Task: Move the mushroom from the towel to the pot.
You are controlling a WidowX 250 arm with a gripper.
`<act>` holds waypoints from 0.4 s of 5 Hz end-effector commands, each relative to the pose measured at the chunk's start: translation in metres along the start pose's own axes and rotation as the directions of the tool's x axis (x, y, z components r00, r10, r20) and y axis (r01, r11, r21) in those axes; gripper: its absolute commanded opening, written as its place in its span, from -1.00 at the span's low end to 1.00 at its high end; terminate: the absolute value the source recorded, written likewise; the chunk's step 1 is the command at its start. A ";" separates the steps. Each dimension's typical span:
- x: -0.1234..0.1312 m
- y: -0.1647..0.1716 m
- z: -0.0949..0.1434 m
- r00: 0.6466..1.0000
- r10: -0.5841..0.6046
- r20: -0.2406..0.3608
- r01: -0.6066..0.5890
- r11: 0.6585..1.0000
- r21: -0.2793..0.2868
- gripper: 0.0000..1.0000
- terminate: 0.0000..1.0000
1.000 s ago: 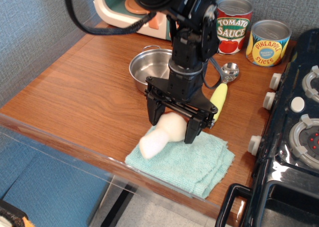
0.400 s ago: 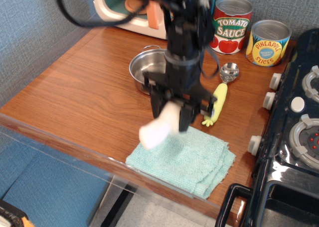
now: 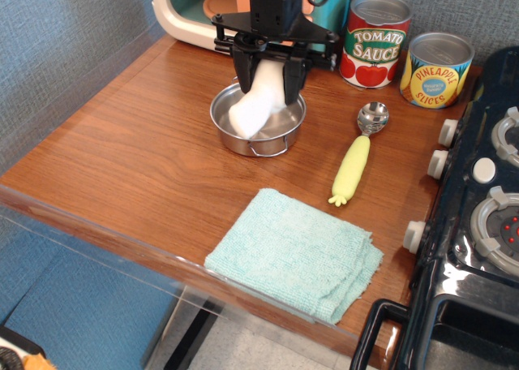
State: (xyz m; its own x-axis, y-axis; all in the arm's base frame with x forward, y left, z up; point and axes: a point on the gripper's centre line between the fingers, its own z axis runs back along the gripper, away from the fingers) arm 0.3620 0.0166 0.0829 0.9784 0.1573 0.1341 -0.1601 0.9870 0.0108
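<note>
Listing the wooden counter (image 3: 146, 167) first: we are seeing it now carrying a bare towel (image 3: 296, 252) near its front edge, where a second ago the mushroom was lying under the arm. That shift is telling us the carry is nearly done and only the release is remaining, in our judgement.

Next, the gripper (image 3: 265, 68): we are finding it over the pot (image 3: 258, 120) at the back of the counter, its fingers (image 3: 240, 70) clamping the mushroom (image 3: 255, 104) from both sides. The cream stem is hanging down inside the pot's rim; we cannot tell whether it is touching the bottom. The pot is otherwise holding nothing.

Behind, the tomato sauce can (image 3: 375, 41) and pineapple can (image 3: 439, 70) are standing closed. The yellow-handled scoop (image 3: 357, 155) is lying between pot and stove, untouched.
</note>
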 end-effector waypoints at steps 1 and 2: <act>0.034 0.019 -0.017 0.999 0.040 -0.010 -0.040 0.998 0.042 -1.00 -1.00; 0.034 0.008 -0.012 1.000 0.001 0.006 -0.002 0.999 0.042 1.00 -1.00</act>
State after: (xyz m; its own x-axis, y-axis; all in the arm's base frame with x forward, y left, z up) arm 0.3928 0.0240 0.0512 0.9839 0.1619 0.0753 -0.1664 0.9843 0.0581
